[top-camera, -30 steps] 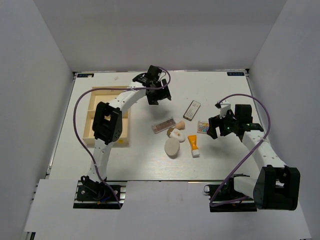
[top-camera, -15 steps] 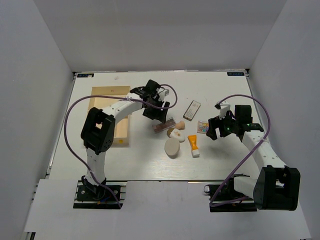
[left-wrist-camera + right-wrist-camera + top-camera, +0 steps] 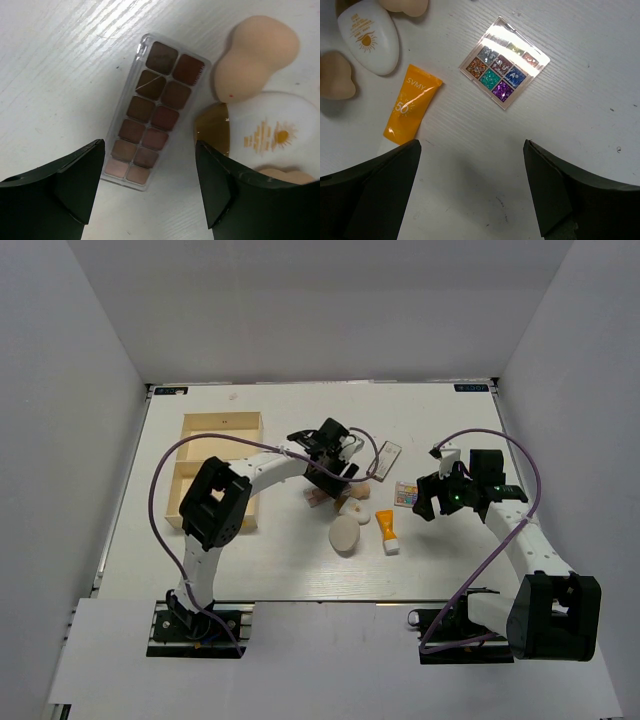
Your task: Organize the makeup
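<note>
The makeup lies mid-table. A slim brown-shade case [image 3: 152, 135] lies flat, with a beige sponge [image 3: 255, 57] and a white egg-shaped bottle [image 3: 270, 132] to its right. My left gripper [image 3: 335, 462] is open and empty just above this case, its jaws straddling the case's near end [image 3: 150, 200]. A second slim case [image 3: 388, 458] lies further back. The cream round compact [image 3: 345, 535] and the orange tube [image 3: 410, 110] lie nearer. My right gripper [image 3: 470, 190] is open and empty, hovering just short of the multicolour square palette [image 3: 504, 62].
A light wooden compartment tray [image 3: 190, 485] stands at the left of the table. The left arm reaches across from the tray side to the cluster of items. White walls enclose the table on three sides.
My left gripper has swung from the back of the table, near the tray, nearer, down over the brown-shade case. The right arm has not moved.
</note>
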### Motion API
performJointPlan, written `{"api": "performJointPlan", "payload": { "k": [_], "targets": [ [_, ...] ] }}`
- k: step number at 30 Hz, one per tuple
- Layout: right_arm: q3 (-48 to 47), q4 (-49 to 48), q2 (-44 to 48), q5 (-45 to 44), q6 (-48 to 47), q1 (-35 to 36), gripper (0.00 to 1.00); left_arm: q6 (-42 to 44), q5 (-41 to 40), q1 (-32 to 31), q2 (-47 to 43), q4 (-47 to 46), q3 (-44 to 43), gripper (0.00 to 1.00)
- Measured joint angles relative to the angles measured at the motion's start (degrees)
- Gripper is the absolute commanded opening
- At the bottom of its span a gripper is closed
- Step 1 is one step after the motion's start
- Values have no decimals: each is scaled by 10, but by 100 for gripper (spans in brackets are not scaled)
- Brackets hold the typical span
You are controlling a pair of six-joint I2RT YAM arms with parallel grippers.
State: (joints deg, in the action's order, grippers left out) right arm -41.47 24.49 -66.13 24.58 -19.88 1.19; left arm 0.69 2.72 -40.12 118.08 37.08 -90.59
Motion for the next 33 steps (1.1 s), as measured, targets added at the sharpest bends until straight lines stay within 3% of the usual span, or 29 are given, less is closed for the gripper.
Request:
{"api": "performJointPlan", "payload": {
  "k": [7,13,33],
  "targets": [
    [-7,13,-1,0,0,0,89,13,-95,-11,8,-6,2,83],
    [-15,15,-9,0,0,0,89,22,-120,-7,8,-27,10,83],
    [-23,26,-26,0,0,0,89,58,-23,-7,-31,-89,98,83]
  ]
}}
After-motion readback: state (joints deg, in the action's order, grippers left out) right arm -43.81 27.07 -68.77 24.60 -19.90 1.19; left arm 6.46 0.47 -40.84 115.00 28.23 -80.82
